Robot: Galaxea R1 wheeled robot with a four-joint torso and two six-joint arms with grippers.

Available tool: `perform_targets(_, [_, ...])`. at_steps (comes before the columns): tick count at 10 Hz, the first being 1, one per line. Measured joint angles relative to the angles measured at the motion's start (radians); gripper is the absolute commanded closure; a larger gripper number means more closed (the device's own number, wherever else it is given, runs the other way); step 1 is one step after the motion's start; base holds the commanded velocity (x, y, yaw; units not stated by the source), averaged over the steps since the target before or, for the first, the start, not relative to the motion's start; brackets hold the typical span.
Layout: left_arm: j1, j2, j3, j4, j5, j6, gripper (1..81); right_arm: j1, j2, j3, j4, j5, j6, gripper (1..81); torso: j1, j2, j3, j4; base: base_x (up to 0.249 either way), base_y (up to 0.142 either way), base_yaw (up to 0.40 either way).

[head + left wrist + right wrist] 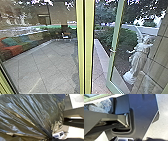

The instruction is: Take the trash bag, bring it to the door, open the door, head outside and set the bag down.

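Trash bag (33,112) in the left wrist view, dark and shiny; its folds draw together to a tight neck at the left gripper (50,138), which is clamped on it; a white label (58,135) with dark marks lies just beside the neck, its writing unreadable. Right gripper (123,139) at the edge of the right wrist view, whether open or closed I cannot tell; pale paved ground (159,130) beside the robot's dark body (144,112).

Head view: yellow-green posts (88,45) upright in the middle, a dark seam between them; left of them, large glass (57,15) with slabbed paving (47,67), a seat with orange and green cushions (10,41) and a hedge (51,33); right of the posts, a green-framed glass door (115,32) with a handle (112,51); past its frame, a white statue (138,57) near a stone wall (158,47); no brand legible.
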Motion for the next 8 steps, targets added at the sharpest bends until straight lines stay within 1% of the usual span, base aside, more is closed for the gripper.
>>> perform_targets(3, [0.003,-0.005,0.002,0.000,0.001,0.000,81.1,-0.007,0.016,-0.009,-0.001,-0.003,0.000,1.0,0.000,0.000,0.000,0.000,0.000,-0.098,0.000])
perform_targets(8, [0.003,0.000,0.000,0.000,0.001,0.000,81.1,-0.008,0.013,-0.015,-0.001,-0.001,0.000,1.0,0.000,0.000,0.000,0.000,0.000,-0.122,0.000])
